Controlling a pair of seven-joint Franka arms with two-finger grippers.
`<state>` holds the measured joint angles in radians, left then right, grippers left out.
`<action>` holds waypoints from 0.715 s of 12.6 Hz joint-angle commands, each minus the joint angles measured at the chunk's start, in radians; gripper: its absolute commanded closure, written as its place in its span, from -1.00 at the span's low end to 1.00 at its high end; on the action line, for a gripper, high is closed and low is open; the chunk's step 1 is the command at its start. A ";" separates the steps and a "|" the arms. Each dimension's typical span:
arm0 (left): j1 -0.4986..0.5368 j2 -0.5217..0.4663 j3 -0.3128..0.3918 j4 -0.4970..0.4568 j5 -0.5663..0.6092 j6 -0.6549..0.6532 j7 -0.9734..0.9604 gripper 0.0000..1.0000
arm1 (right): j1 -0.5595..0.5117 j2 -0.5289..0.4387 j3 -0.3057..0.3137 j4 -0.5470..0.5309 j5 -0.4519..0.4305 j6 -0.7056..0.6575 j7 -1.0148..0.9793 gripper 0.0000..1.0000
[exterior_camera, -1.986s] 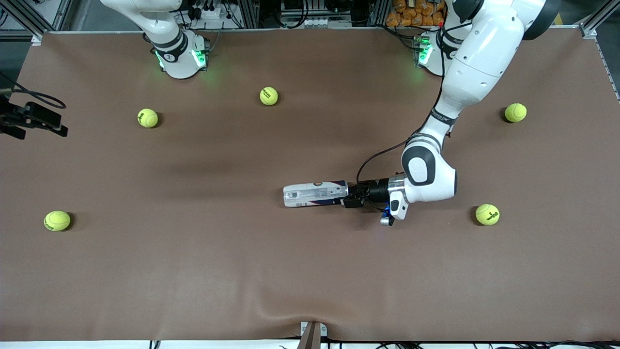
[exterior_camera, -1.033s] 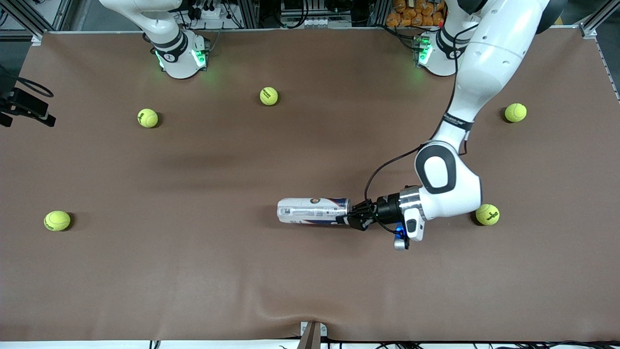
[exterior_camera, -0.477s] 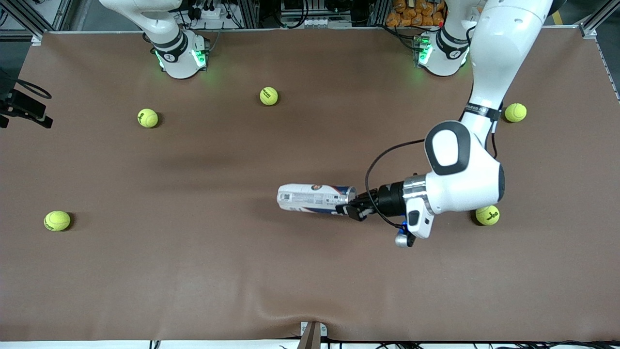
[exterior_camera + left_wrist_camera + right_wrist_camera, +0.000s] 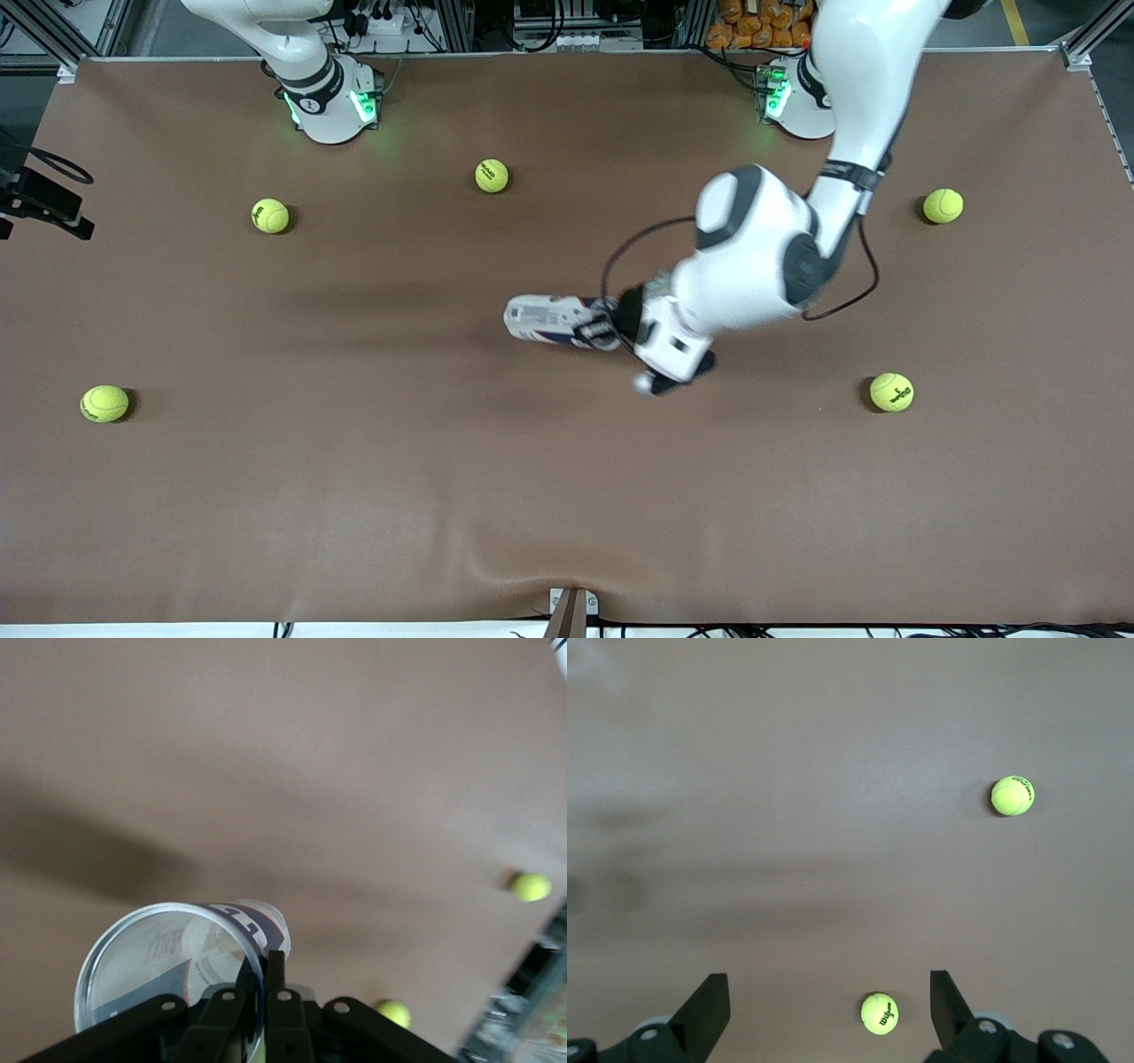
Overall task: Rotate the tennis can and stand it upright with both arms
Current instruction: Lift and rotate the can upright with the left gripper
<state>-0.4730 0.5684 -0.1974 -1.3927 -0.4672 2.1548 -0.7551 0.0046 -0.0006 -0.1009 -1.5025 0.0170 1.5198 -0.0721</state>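
- Roughly midway I'd say: the slim white and dark-blue tennis can with the clear open mouth (image 4: 551, 320) is lifted and tilted over the middle of the brown tabletop (image 4: 354, 496), not upright yet.
- The left hand (image 4: 599, 331) is clamped on the can's rim, one finger inside the mouth and one outside, wrist bent down toward the frame's centre.
- The right hand (image 4: 828, 1005) waits high at the frame's left edge, fingers apart over yellow-green tennis balls (image 4: 879, 1012).

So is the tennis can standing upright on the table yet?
No, the tennis can is not upright; the left gripper grips its open rim.
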 commanded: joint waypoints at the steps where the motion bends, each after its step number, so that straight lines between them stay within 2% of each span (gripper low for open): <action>1: -0.076 -0.022 0.007 -0.009 0.207 -0.004 -0.103 1.00 | 0.017 -0.009 -0.005 -0.009 -0.016 0.008 -0.005 -1.00; 4: -0.208 -0.013 0.012 -0.011 0.468 -0.009 -0.301 1.00 | 0.020 -0.009 -0.005 -0.009 -0.016 0.008 -0.006 -1.00; 7: -0.287 -0.007 0.022 -0.019 0.574 -0.064 -0.382 1.00 | 0.023 -0.009 -0.003 -0.010 -0.016 0.007 -0.006 -1.00; 9: -0.326 0.007 0.020 -0.019 0.720 -0.118 -0.432 1.00 | 0.031 -0.007 -0.005 -0.010 -0.016 0.005 -0.006 -1.00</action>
<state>-0.7674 0.5719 -0.1905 -1.4096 0.1530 2.0737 -1.1358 0.0192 -0.0003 -0.1003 -1.5039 0.0170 1.5203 -0.0724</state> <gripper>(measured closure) 0.952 0.000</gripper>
